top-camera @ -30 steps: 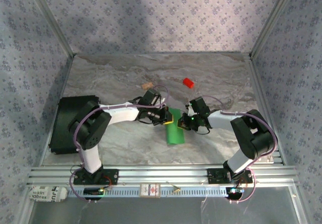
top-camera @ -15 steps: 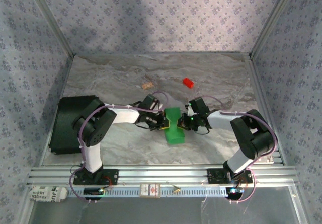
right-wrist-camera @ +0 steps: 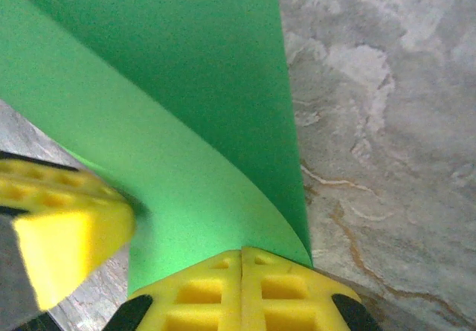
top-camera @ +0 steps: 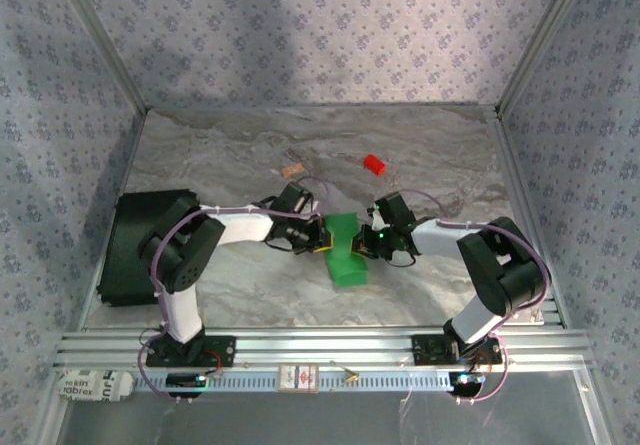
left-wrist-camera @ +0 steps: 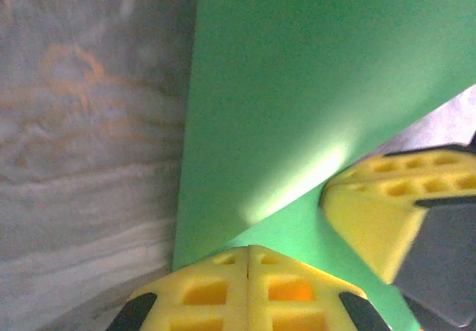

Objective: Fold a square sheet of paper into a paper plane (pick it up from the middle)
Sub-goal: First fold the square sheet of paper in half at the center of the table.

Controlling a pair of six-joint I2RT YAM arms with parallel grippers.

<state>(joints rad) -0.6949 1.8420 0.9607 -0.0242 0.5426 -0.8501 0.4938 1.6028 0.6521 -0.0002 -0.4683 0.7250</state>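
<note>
Two pinch green sheet [top-camera: 347, 261] — L tool [left-wrist-camera: 248, 251], R tool [right-wrist-camera: 242, 254].

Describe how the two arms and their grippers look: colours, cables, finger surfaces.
The left arm and right arm each have bulky black joint housings and a white forearm link. A thin purple cable loops along each. A small green light glows near the right wrist. The left gripper and right gripper have bright yellow fingers moulded with square recesses.
</note>
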